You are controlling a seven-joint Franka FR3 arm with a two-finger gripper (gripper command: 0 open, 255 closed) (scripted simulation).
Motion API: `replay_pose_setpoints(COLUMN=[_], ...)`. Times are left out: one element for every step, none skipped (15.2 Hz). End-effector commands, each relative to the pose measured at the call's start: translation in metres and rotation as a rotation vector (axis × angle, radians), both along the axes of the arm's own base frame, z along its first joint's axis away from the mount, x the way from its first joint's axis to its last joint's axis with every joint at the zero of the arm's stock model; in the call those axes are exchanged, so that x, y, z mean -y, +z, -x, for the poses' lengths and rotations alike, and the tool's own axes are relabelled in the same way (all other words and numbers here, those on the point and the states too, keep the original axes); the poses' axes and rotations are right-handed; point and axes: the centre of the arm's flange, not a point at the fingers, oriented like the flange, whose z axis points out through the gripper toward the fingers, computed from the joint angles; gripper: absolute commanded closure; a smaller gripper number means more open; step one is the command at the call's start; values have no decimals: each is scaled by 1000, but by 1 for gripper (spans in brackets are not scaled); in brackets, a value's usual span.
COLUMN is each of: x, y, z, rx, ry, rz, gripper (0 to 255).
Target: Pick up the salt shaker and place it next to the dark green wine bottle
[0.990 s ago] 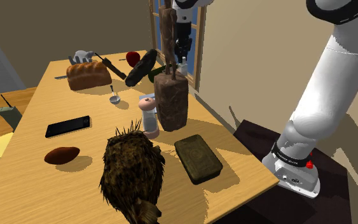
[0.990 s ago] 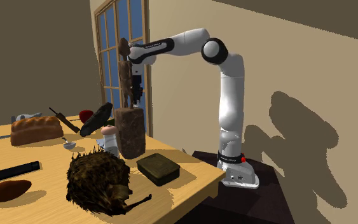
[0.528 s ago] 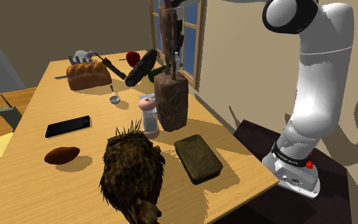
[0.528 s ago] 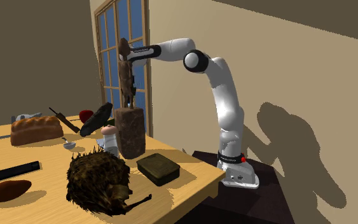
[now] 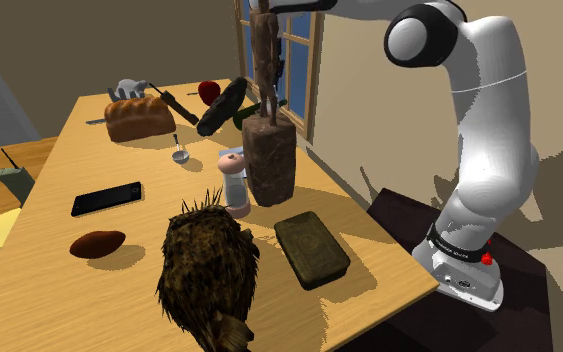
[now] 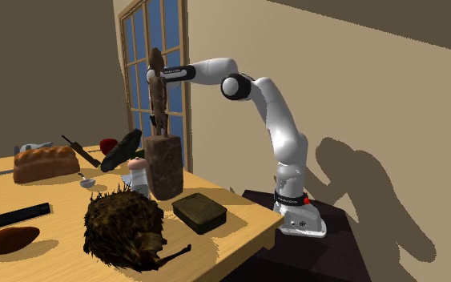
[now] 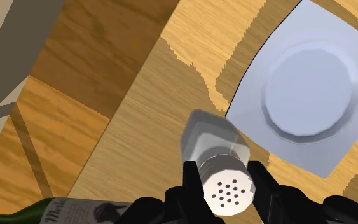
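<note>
Wrist view: salt shaker [image 7: 210,135] pinched between both fingers of the gripper [image 7: 225,173], holed cap facing the camera.

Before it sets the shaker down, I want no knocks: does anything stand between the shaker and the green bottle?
Nothing visible. The fingers clasp the shaker, and only table shows between it and the bottle. The white square sits on the other side.

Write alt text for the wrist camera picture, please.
The black gripper clasps a salt shaker with a perforated cap, held above a wooden table. Nearby lies a pale square object with a round centre; a labelled wine bottle shows near the gripper.
</note>
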Motion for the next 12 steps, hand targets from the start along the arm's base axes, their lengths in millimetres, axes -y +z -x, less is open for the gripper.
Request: replay_pose_setpoints(x=[-1, -1, -1, -1, -1, -1, -1, -1, -1, -1, -1, -1], y=[-10, -15, -20, -26, -31, -36, -42, -47, -52, -57, -63, -68], z=[0, 0, 0, 0, 0, 0, 0, 0, 0, 0, 0, 0], rx=[1, 1, 1, 1, 1, 1, 1, 1, 1, 1, 1, 1], ry=[0, 0, 0, 0, 0, 0, 0, 0, 0, 0, 0, 0], rz=[0, 0, 0, 0, 0, 0, 0, 0, 0, 0, 0, 0], gripper=[255, 255, 255, 255, 255, 255, 255, 255, 255, 255, 255, 255])
